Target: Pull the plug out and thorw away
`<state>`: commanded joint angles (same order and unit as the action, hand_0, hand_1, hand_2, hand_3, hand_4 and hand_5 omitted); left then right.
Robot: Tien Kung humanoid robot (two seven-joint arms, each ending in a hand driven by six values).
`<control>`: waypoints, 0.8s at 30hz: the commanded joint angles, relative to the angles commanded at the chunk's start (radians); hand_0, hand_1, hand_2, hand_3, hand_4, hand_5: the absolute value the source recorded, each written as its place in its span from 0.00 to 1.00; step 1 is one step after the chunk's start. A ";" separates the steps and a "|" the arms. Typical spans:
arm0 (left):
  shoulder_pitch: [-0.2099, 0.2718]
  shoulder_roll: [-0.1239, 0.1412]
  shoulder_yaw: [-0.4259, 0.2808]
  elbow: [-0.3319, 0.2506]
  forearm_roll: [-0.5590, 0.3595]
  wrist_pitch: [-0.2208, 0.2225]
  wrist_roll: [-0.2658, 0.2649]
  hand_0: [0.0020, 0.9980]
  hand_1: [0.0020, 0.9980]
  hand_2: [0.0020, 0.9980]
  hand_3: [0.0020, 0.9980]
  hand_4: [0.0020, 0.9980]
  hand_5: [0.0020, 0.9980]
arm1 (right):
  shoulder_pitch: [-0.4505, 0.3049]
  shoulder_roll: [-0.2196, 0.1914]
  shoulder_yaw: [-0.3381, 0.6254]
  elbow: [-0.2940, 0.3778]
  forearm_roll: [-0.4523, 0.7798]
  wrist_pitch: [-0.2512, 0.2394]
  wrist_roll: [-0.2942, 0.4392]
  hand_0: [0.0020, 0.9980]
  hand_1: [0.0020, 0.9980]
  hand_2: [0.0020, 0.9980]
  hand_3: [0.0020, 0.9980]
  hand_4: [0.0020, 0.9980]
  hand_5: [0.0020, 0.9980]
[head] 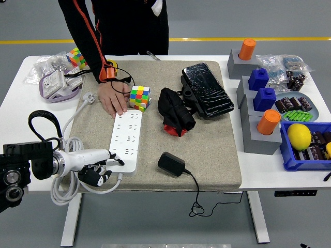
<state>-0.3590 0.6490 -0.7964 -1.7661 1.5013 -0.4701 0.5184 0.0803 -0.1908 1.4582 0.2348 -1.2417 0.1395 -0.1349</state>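
Note:
A white power strip (126, 139) lies on the beige mat (207, 144), with no plug in its sockets. A black plug adapter (171, 164) lies loose on the mat right of the strip, its cable (196, 199) hanging over the front edge. My left hand (98, 168) is at the strip's near left corner, fingers relaxed and holding nothing; one white finger (106, 157) touches the strip's near end. A person's hand (112, 99) presses flat on the strip's far end. My right hand is out of view.
A Rubik's cube (140, 97), a black pouch (176, 111) and a black case (208, 90) lie on the mat. The coiled white cable (67, 181) lies at the left edge. Grey blocks (257, 132) and a blue bin (305, 147) stand on the right.

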 joint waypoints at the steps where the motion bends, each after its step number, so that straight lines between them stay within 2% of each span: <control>1: -0.002 -0.002 0.004 0.002 0.001 0.003 -0.002 0.14 0.00 0.10 0.89 0.19 0.00 | 0.000 0.000 0.000 0.000 0.000 0.000 0.000 0.64 0.68 0.69 0.61 1.00 0.49; 6: -0.006 -0.009 -0.006 0.008 0.014 0.014 -0.011 0.14 0.00 0.10 0.89 0.19 0.00 | -0.002 0.000 0.000 0.000 0.000 0.000 0.000 0.64 0.68 0.69 0.61 1.00 0.49; 11: -0.011 -0.004 -0.028 0.002 0.020 0.015 -0.012 0.13 0.00 0.10 0.88 0.19 0.00 | -0.001 -0.001 0.001 -0.001 -0.001 0.000 0.000 0.64 0.68 0.69 0.61 1.00 0.49; 24: -0.012 -0.007 -0.009 0.019 0.003 0.009 -0.005 0.12 0.00 0.10 0.88 0.19 0.00 | -0.001 0.000 0.002 -0.001 -0.001 0.000 0.000 0.64 0.68 0.69 0.61 1.00 0.49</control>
<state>-0.3707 0.6419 -0.8050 -1.7474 1.5045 -0.4609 0.5137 0.0796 -0.1906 1.4602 0.2335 -1.2427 0.1393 -0.1349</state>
